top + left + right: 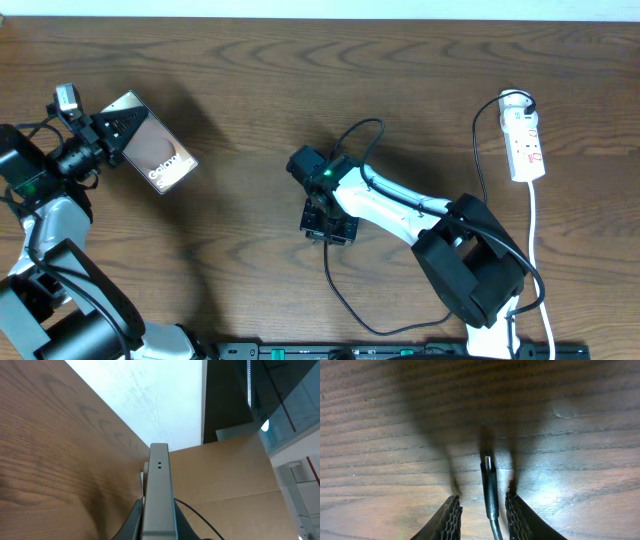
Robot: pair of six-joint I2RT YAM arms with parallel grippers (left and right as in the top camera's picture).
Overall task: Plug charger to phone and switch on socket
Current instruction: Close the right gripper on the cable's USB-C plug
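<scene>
My left gripper (pixel 108 133) is shut on the phone (pixel 152 145), a brown-faced slab lifted at the table's far left. In the left wrist view the phone's grey edge (pixel 159 485) stands upright between the two fingers (pixel 131 521). The charger (pixel 489 487) lies on the wood with its small metal tip pointing away from the right wrist camera. My right gripper (pixel 484 504) is lowered over it, open, with a pad on each side and a gap to both. Overhead, the right gripper (pixel 328 224) is mid-table, and the charger's thin cable (pixel 327 268) trails toward the front edge. The socket (pixel 524 141) lies far right.
A white cord (pixel 533 235) runs from the socket toward the front edge. The right arm's white and black links (pixel 455 250) cross the table's right half. A cardboard box (pixel 235 480) and a pale wall show behind the phone in the left wrist view.
</scene>
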